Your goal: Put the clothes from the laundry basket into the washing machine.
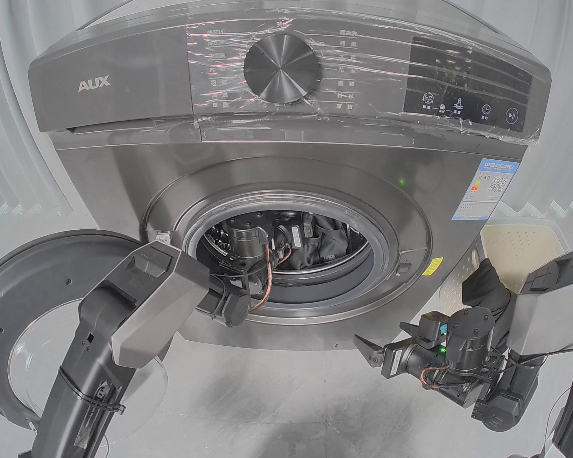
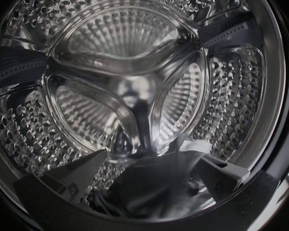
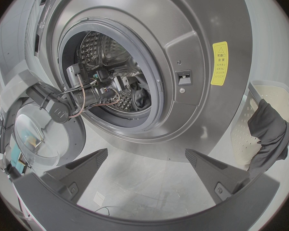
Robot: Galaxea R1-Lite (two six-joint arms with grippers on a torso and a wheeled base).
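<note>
The washing machine (image 1: 286, 160) stands with its door (image 1: 38, 287) swung open to the left. My left gripper (image 2: 155, 170) is inside the drum (image 2: 128, 64), open, with a dark garment (image 2: 157, 183) bearing a white tag lying between and below its fingers. From the head view that garment (image 1: 328, 236) shows in the drum opening beside the left gripper (image 1: 296, 236). My right gripper (image 1: 385, 345) hangs open and empty low in front of the machine, left of the cream laundry basket (image 1: 522, 249). Another dark garment (image 1: 487, 294) drapes over the basket's near rim.
The open door (image 3: 48, 135) sits low on the left beside my left arm. The basket (image 3: 276, 95) stands against the machine's right side, its draped garment (image 3: 268, 132) hanging outward. Bare grey floor (image 3: 144, 180) lies under the right gripper (image 3: 144, 153).
</note>
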